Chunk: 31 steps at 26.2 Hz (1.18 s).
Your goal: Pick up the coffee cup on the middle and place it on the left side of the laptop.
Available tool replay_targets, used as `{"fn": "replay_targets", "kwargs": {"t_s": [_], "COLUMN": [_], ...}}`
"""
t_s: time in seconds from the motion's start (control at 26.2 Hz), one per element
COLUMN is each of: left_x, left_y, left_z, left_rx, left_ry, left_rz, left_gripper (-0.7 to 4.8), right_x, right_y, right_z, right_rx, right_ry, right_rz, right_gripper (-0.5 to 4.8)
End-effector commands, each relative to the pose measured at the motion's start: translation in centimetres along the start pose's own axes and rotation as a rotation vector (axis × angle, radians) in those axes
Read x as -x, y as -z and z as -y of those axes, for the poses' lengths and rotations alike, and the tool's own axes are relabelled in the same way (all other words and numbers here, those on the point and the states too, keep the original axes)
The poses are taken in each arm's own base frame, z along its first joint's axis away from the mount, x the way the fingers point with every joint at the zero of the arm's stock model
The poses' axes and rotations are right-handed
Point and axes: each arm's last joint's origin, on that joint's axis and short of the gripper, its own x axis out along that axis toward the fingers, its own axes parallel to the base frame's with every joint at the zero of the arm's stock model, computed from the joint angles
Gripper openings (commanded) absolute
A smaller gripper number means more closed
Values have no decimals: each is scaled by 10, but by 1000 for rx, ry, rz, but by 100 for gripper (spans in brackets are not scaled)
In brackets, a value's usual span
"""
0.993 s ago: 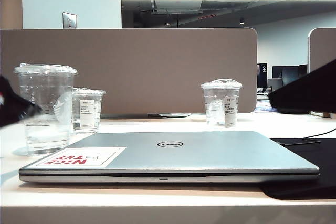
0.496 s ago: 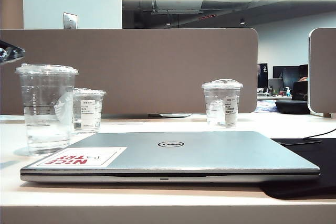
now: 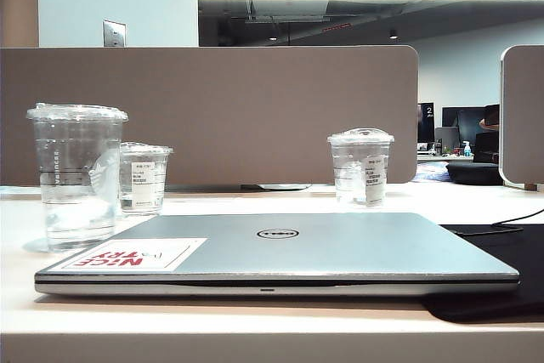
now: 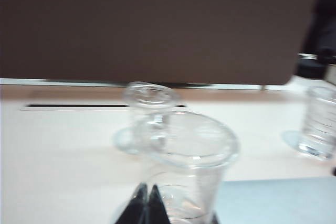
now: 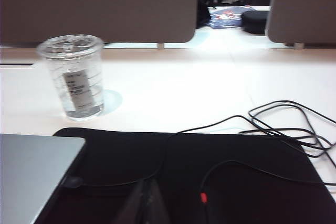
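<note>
The coffee cup (image 3: 76, 178) stood upright on the counter (image 3: 255, 329) just off the left edge of the laptop (image 3: 280, 252), its long axis vertical, flat lid on top and some clear liquid in the bottom. A shorter domed-lid cup (image 3: 144, 178) sat just behind it and another (image 3: 360, 167) well apart beyond the laptop's far edge. From the exterior view neither arm showed at all. The left gripper (image 4: 147, 203) hung near the cup (image 4: 186, 166), on the near side of it and somewhat above, looking down over the lid; its jaws were nearly together, tips not quite touching, with nothing visible between them. The right gripper (image 5: 148, 200) was over the black mat (image 5: 210, 177) to the right of the laptop (image 5: 31, 171), jaws drawn together and empty, well apart from the tall cup. So the left arm was plainly the nearer one. To my eye the cup already stood where it was wanted, on the laptop's left side, and free of any grip; I judged the placing done and little left but to draw clear.
</note>
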Motion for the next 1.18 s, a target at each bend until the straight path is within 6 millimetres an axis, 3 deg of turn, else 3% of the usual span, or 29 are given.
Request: {"fn": "replay_targets", "kwargs": {"t_s": [0.04, 0.57, 1.18], "left_x": [15, 25, 24], "left_y": [1, 19, 17], "left_z": [-1, -6, -3], "left_rx": [-72, -75, -96], "left_ry": [-78, -234, -129], "left_rz": [-25, -196, -180], "left_gripper": [-5, -5, -5], "right_x": [0, 0, 0], "right_y": [0, 1, 1], "right_z": [3, 7, 6], "right_rx": [-1, -2, -2], "right_ry": [28, 66, 64], "right_rz": [9, 1, 1], "right_gripper": [-5, -5, -5]}}
